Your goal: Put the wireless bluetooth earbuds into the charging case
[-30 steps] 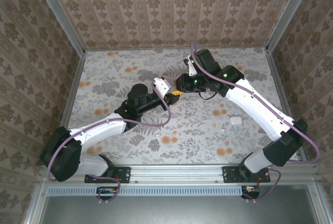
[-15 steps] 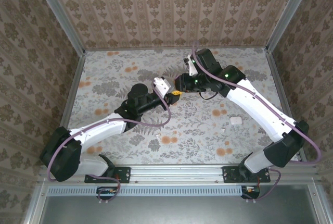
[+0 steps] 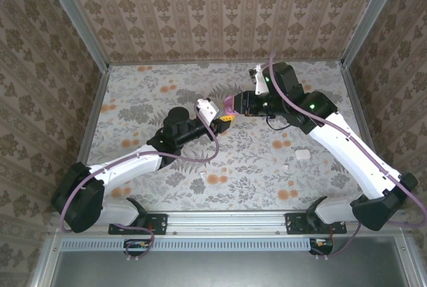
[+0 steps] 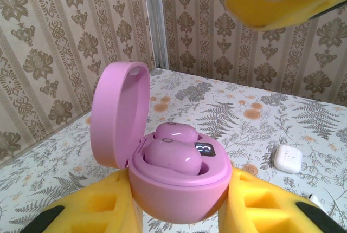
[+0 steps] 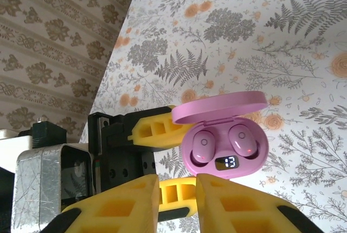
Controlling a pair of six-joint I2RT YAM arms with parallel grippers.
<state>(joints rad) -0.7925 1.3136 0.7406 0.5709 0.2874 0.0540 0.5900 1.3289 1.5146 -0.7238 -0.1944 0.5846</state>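
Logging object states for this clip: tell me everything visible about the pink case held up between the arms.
The pink charging case is a smooth, rounded plastic shell with its hinged lid open and standing up. Two pink earbuds sit in its wells, and a small display on the front reads 13. The left gripper clamps its base between yellow fingers, holding it above the floral table. Nothing else touches it.

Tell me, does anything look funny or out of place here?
Yes. A white case lies by itself on the table, with a tiny white bit loose beside it and another farther left. They look left behind, because the left gripper holds a pink case up, lid open, both earbuds already inside.
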